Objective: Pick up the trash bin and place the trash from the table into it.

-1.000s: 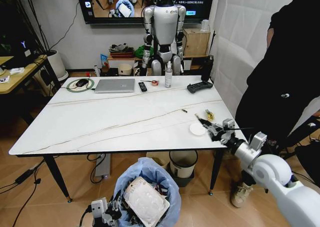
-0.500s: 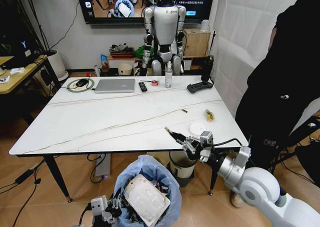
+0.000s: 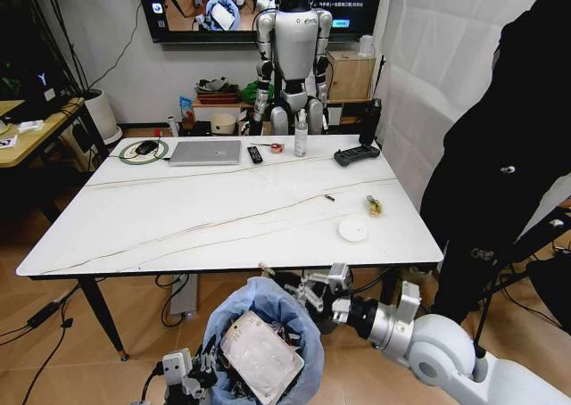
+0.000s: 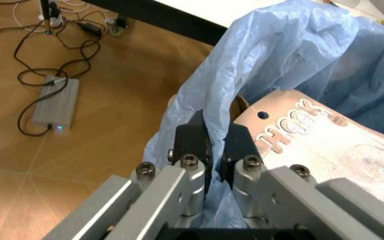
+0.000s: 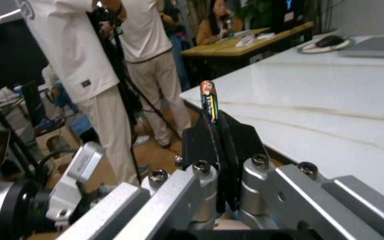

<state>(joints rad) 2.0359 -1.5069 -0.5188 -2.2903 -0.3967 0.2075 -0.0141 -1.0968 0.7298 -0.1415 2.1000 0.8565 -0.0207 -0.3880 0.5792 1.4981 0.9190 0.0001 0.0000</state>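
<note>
Holding trash above trash bin

trash bin: blue-bagged, full, floor | table: white plate

Left pincer clamped low; right pincer clamped, arm reaching leftward.

The table stands at twelve o'clock from the robot. On its far edge lie a laptop at eleven o'clock and a controller at one o'clock. A small plate and a wrapper sit near its right edge, at about two o'clock. The trash bin stands on the floor before the table's near edge, with a flat packet in it.
</note>
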